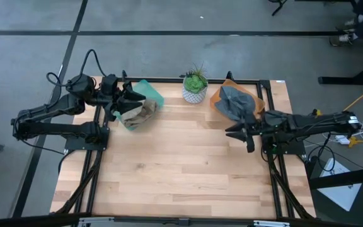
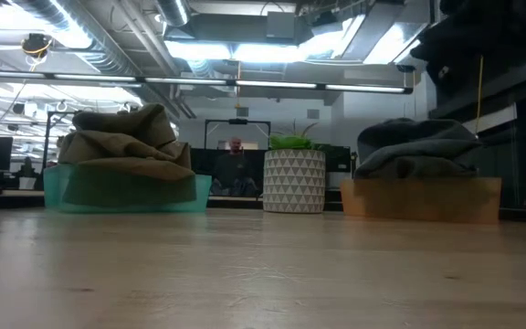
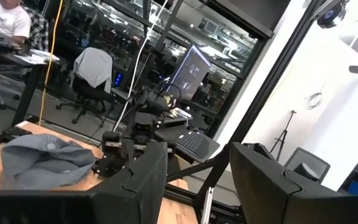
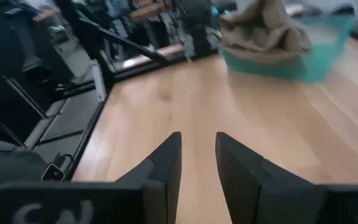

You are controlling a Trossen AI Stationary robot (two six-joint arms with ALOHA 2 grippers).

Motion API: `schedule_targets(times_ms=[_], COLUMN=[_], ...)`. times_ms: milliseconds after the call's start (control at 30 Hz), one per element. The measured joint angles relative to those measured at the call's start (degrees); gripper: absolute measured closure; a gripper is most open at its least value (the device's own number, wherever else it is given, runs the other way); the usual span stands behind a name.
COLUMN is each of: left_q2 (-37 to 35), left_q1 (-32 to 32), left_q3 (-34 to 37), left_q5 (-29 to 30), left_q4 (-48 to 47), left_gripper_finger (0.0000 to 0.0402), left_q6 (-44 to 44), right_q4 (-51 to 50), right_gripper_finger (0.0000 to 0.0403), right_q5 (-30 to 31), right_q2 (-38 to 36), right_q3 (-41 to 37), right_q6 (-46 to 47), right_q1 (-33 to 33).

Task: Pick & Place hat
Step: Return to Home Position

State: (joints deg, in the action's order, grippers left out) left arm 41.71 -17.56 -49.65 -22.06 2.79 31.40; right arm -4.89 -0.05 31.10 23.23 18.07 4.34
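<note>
A tan hat [image 1: 138, 112] lies crumpled in a teal bin [image 1: 151, 93] at the table's far left; the low view shows the hat [image 2: 121, 137] heaped above the bin's wall [image 2: 126, 190]. A grey hat [image 1: 238, 104] rests in an orange bin [image 1: 221, 96] at the far right, and it shows again in the low view [image 2: 418, 146] and the left wrist view [image 3: 42, 162]. My left gripper [image 1: 123, 101] is open beside the teal bin, with nothing between its fingers [image 3: 197, 186]. My right gripper [image 1: 235, 131] is open, just in front of the orange bin, pointing left [image 4: 197, 162].
A potted plant [image 1: 195, 87] in a patterned white pot [image 2: 293, 181] stands between the two bins at the far edge. The wooden tabletop [image 1: 181, 164] stretches bare toward the near edge. Black frame rails [image 1: 270, 164] run along both sides. A person shows far off in the room.
</note>
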Motion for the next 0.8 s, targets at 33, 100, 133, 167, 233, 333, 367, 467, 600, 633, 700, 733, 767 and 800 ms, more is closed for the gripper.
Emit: schedule_targets(times_ms=[33, 100, 133, 167, 233, 333, 367, 467, 600, 633, 700, 733, 767, 800], left_q2=[0.0, 0.0, 0.0, 0.0, 0.0, 0.0, 0.0, 0.0, 0.0, 0.0, 0.0, 0.0, 0.0, 0.0], left_q1=[0.0, 0.2, 0.4, 0.7, 1.1, 1.1, 1.1, 1.1, 1.1, 1.1, 1.1, 1.1, 1.1, 1.1], left_q3=[0.0, 0.0, 0.0, 0.0, 0.0, 0.0, 0.0, 0.0, 0.0, 0.0, 0.0, 0.0, 0.0, 0.0], left_q5=[0.0, 0.0, 0.0, 0.0, -0.1, -0.2, -0.1, -0.1, -0.1, -0.1, 0.1, 0.1, 0.1, 0.1], left_q4=[0.0, 0.0, 0.0, 0.0, 0.0, 0.0, 0.0, 0.0, -1.4, -2.2, -4.5, -5.4, -6.0, -6.2], left_gripper_finger=[0.0231, 0.0231, 0.0231, 0.0231, 0.0231, 0.0231, 0.0231, 0.0231, 0.0231, 0.0231, 0.0231, 0.0231, 0.0231, 0.0231], left_q6=[-0.1, -0.1, -0.1, -0.1, -0.1, -0.1, -0.1, -1.1, -2.5, -2.7, -2.7, -2.7, -2.5, -2.1], right_q4=[2.4, 8.0, 11.5, 15.2, 22.7, 30.5, 30.9, 27.0, 21.0, 18.9, 14.7, 12.6, 10.8, 9.2], right_gripper_finger=[0.0304, 0.0304, 0.0304, 0.0304, 0.0304, 0.0304, 0.0304, 0.0304, 0.0304, 0.0304, 0.0304, 0.0304, 0.0304, 0.0304], right_q5=[-0.5, -0.7, -0.8, -1.1, -1.1, -1.1, -1.1, -1.1, -1.1, -1.1, -1.1, -1.1, -1.1, -1.1], right_q2=[-0.7, -2.4, -3.2, -4.0, -5.5, -7.1, -7.6, -8.9, -10.9, -11.5, -12.9, -13.7, -14.6, -15.5], right_q3=[-1.9, -6.4, -8.9, -11.3, -16.0, -22.0, -23.0, -22.7, -22.8, -22.8, -22.8, -22.9, -22.9, -22.9], right_q6=[-1.1, -2.4, -3.2, -3.6, -4.0, -4.6, -4.9, -5.7, -7.2, -7.4, -8.2, -8.7, -9.4, -9.8], right_q1=[0.0, 0.0, 0.0, 0.0, 0.0, 0.0, 0.0, -0.1, -0.2, -0.3, -0.6, -0.9, -0.9, -1.0])
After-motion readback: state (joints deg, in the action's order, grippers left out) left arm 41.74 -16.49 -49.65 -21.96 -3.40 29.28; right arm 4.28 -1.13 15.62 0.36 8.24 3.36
